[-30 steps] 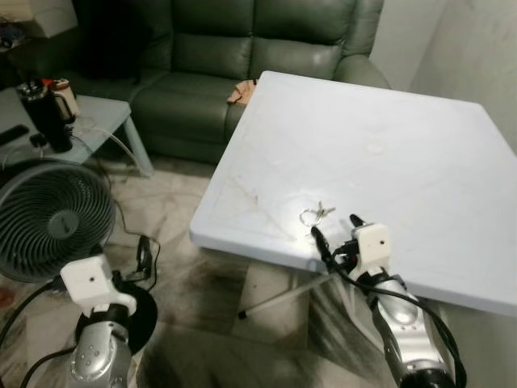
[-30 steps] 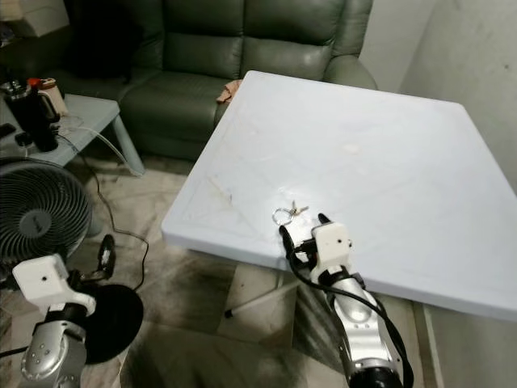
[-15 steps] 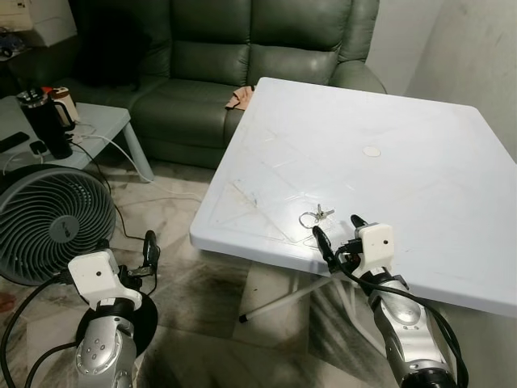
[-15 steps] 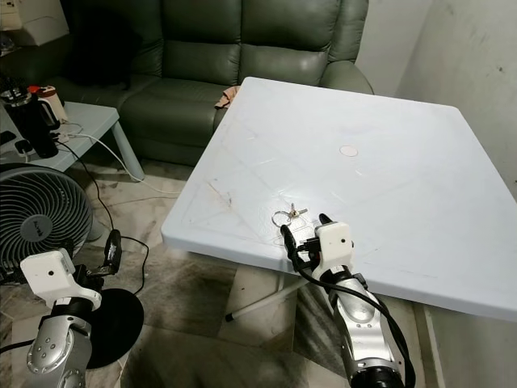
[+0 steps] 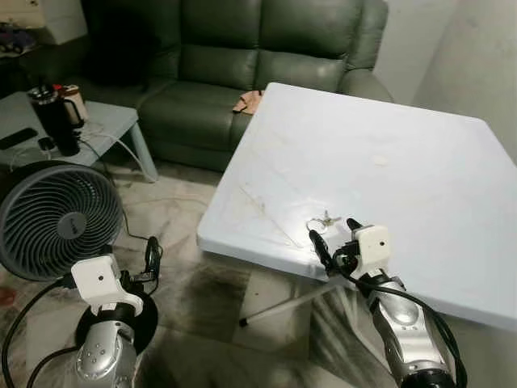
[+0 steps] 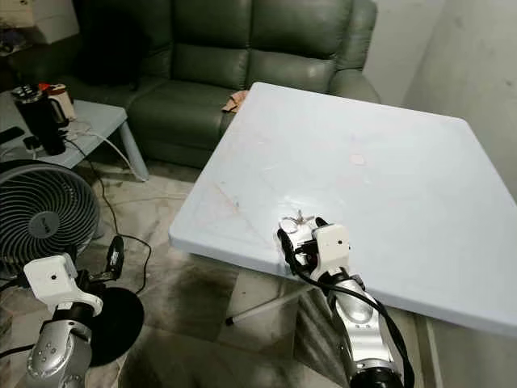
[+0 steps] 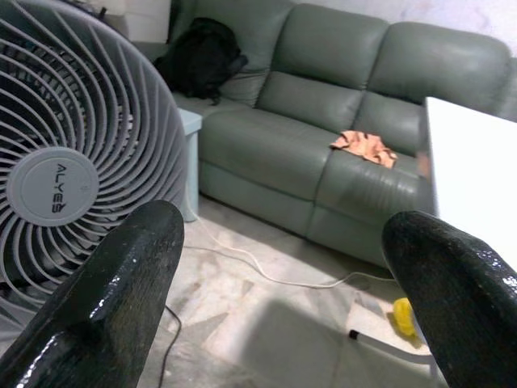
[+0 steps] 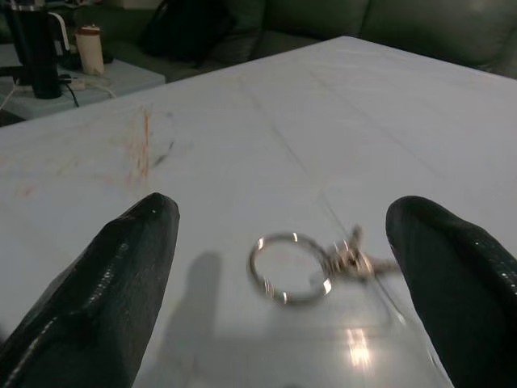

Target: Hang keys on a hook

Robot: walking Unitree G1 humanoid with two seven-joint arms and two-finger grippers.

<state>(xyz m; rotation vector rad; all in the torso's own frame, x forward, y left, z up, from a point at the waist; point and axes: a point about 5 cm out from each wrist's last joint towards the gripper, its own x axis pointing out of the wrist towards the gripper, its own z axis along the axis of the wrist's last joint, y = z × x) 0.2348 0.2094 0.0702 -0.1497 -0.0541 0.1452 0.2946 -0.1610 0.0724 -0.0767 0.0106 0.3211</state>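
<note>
Right wrist view: keys (image 8: pixel 311 263) on table (image 8: pixel 242 129) betw. open right gripper (image 8: pixel 283 267) fingers.

The left gripper (image 7: pixel 283 291) is holding its two black fingers (image 7: pixel 121 283) wide apart above the tiled floor (image 7: pixel 266 323). A grey fan (image 7: pixel 73 162) is standing near. An orange cloth (image 7: pixel 365 146) is lying on the green sofa (image 7: pixel 339 137).

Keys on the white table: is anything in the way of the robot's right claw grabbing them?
Nothing visible is. The right gripper hangs open just short of the keys, one finger on each side, with bare white table between them.
</note>
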